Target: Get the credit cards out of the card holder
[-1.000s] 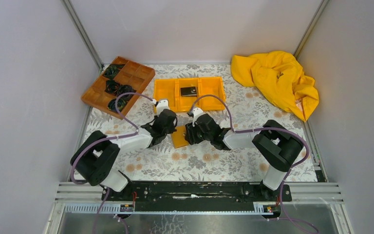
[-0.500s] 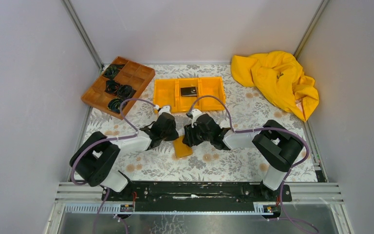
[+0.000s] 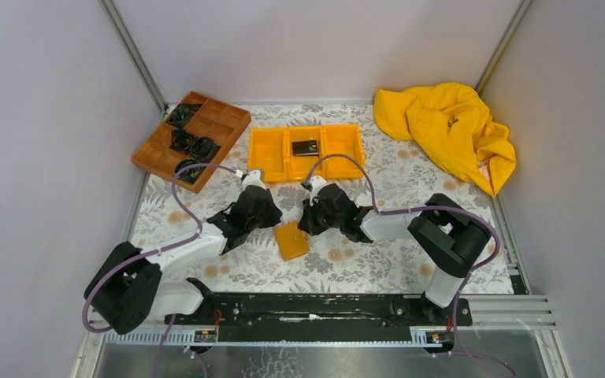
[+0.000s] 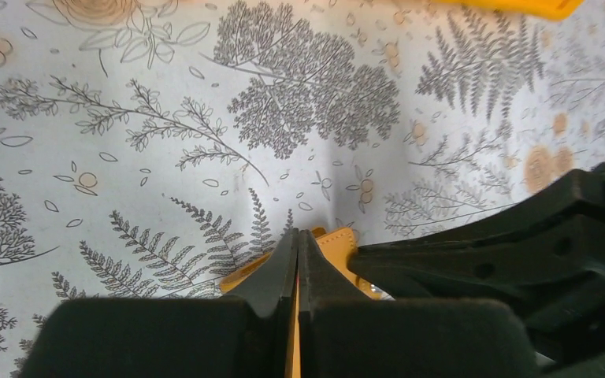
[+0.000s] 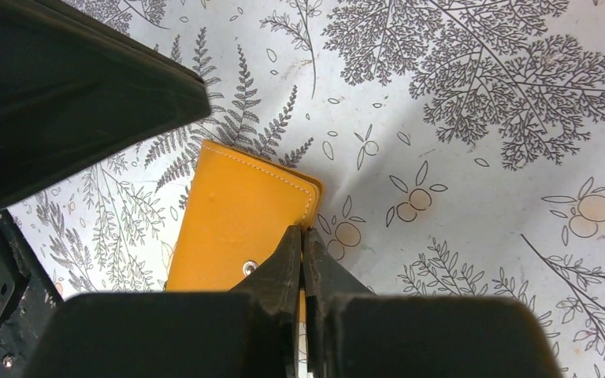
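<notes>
Card holder: we see the card holder (image 3: 292, 241) lying flat and folded shut on the worktop (image 3: 378, 260), between the two arms, its snap (image 5: 248, 268) facing up.
Left pincer: the left pincer (image 4: 297, 264) has its tips pressed together over a corner of the holder. A sliver of orange shows in the seam, and we cannot tell whether that is a pinched edge or the holder seen past the tips.
Right pincer: the right pincer (image 5: 301, 253) is likewise closed to a point at the holder's edge, close to the snap, and we see nothing clearly held in it.
Cards: none show at the holder, so we judge they are inside. A black card (image 3: 306, 147) lies in the middle compartment of the orange bin (image 3: 268, 157), likely one already out.
Why this layout: we reckon the holder sits between the arms so each can work one side. Closed tips make a thin wedge for pinning a flap or prising at the snap.
Step in hand: opening the holder, we judge, as the fold is not yet undone.
Risk: so light a wallet may slide rather than open unless one side is held down.
Elsewhere: a wooden tray (image 3: 224, 118) and a yellow cloth (image 3: 449, 130) lie at the far side, well apart.
</notes>
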You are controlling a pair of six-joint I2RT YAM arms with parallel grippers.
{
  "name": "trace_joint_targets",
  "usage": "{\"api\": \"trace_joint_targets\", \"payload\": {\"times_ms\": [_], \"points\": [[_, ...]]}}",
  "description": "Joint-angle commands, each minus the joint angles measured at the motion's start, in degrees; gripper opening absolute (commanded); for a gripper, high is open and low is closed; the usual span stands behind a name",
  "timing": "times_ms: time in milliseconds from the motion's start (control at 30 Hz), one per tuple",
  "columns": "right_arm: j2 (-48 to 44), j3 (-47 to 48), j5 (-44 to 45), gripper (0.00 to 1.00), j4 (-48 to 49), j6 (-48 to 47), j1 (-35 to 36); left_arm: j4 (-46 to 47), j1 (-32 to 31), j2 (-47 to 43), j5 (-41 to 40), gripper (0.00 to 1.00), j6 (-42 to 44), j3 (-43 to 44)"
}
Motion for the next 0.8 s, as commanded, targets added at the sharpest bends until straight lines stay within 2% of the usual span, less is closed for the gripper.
{"api": "trace_joint_targets", "payload": {"times_ms": [0,200,400,567,700,767], "points": [[-1.38,1.42,3.86,0.00,-0.17,-0.03,0.33,-1.16,-0.03,-4.14,-2.05,0.00,-0.49,-1.23],[-4.31,-0.42,6.57,0.00,-0.21,0.16,-0.63,-0.90,-0.12,-7.37,-2.07,0.00,-0.92,-3.41],[-9.65,-3.83,6.61,0.00,2.57,1.61,-3.59,-1.28,-0.09,-6.67,-2.74,0.00,-0.24,-2.59],[-12.92,-5.91,9.34,0.00,3.60,2.00,-4.53,0.54,-0.86,-3.24,-1.55,0.00,2.40,1.03],[-16.76,-7.68,12.57,0.00,4.06,1.48,-4.68,2.08,-2.77,1.04,-3.95,0.00,6.10,5.11],[-18.77,-7.53,15.49,0.00,2.07,0.02,-4.73,3.21,-2.92,3.37,-4.06,0.03,5.82,6.36]]}}
